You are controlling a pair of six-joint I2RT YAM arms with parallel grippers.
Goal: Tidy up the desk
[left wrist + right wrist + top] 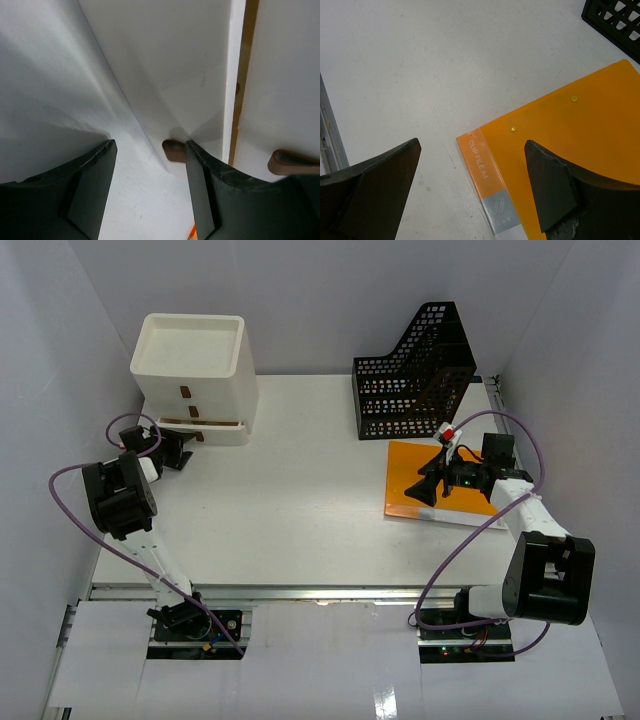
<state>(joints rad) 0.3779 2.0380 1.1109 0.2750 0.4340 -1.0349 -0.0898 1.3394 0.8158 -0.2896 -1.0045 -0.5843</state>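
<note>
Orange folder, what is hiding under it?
The orange folder lies flat on the white desk. Only desk shows around its edges. Anything right underneath is covered, so I cannot tell.

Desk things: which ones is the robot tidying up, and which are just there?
Probably part of the job: desk, orange clip file under the open right tool, white drawer box by the open left tool, black mesh file holder.
Just there: purple cables, metal rail.

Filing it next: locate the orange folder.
Top view: the orange folder lies on the desk, right side, in front of the black rack, beneath the right gripper.
</note>
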